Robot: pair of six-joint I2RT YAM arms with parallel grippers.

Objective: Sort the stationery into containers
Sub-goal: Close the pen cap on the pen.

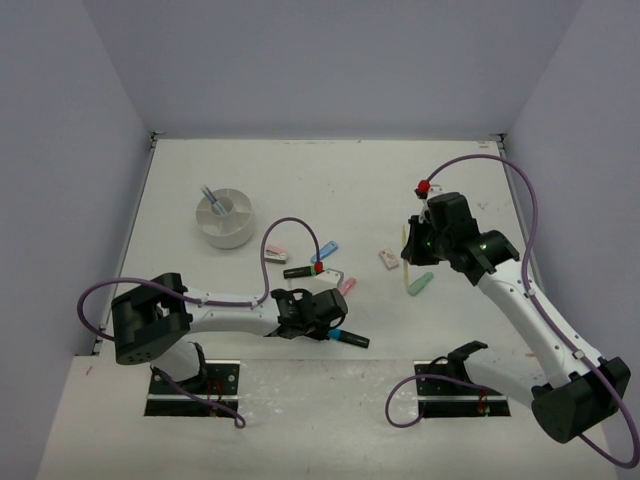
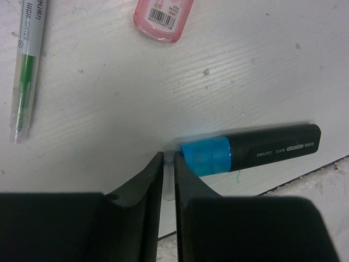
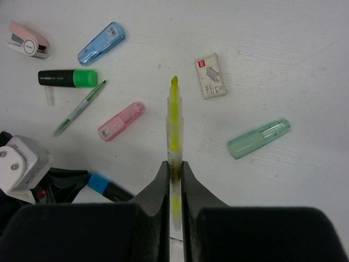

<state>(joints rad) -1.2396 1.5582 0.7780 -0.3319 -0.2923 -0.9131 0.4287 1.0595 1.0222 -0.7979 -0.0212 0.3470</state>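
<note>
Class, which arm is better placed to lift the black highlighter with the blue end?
Left. The left gripper sits at the black highlighter with the blue end, its fingers straddling a small clear cap. The right gripper is farther off and already shut on a thin yellow pen.

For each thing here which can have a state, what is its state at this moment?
blue-ended highlighter: lying flat on the table.
left gripper: nearly shut, closing on a small clear cap.
yellow pen: held, its tip bare.
right gripper: shut on the yellow pen.
white cup: upright, with pens inside.
</note>
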